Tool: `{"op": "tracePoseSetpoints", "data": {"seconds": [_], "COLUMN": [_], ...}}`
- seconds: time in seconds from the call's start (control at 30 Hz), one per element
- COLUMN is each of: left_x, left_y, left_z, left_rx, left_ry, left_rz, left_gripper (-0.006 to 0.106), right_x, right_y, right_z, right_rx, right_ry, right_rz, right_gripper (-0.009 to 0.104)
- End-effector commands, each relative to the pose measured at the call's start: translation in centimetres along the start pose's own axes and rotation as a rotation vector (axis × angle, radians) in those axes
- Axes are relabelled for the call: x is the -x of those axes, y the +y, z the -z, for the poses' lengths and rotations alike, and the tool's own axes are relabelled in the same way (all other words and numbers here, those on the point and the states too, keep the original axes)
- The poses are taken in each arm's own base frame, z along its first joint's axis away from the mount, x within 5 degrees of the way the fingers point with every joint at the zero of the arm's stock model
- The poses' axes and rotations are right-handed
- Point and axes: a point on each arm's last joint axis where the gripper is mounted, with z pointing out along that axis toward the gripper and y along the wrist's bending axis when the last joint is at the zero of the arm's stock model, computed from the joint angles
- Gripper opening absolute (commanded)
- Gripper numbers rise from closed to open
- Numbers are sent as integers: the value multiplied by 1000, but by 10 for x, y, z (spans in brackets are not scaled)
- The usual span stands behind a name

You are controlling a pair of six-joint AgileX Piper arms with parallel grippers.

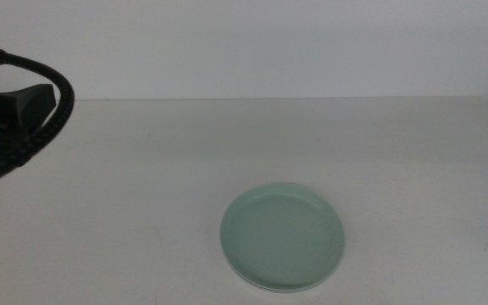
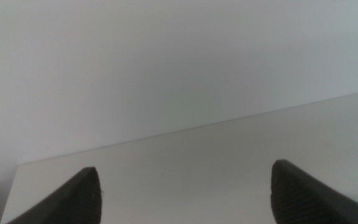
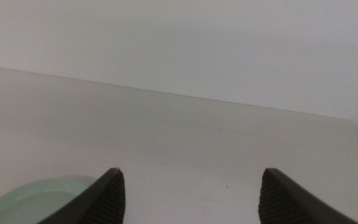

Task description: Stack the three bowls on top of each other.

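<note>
Sitting near the table (image 1: 142, 169) front edge, mint bowl (image 1: 282, 237) tops the stack; both jaws open.

No text, label, brand, number or sign can be read in any of the three views; the mint green bowl (image 1: 282, 238) and the white surface (image 1: 227, 152) are plain.

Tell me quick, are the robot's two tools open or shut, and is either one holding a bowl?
Left tool: open, holding nothing.
Right tool: open, holding nothing; the green bowl sits beside it.
</note>
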Motion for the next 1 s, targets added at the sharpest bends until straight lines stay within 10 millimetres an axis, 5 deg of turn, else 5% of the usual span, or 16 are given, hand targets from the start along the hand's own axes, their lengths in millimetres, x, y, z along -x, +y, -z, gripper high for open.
{"op": "tracePoseSetpoints", "data": {"seconds": [0.0, 0.3, 0.63, 0.97], "left_x": [15, -2, -59, -130], "left_y": [-1, -2, 2, 9], "left_z": [4, 9, 45, 67], "left_rx": [-14, -34, -4, 123], "left_ry": [-99, -79, -99, -139], "left_rz": [12, 93, 132, 199], "left_gripper": [104, 104, 104, 104], "right_x": [12, -13, -42, -112], "right_y": [-4, -10, -10, -5], "right_z": [4, 13, 30, 47], "right_rx": [-43, -158, -229, -234], "right_ry": [-92, -156, -332, -353], "right_rz": [25, 194, 216, 234], "right_gripper": [55, 55, 55, 55]}}
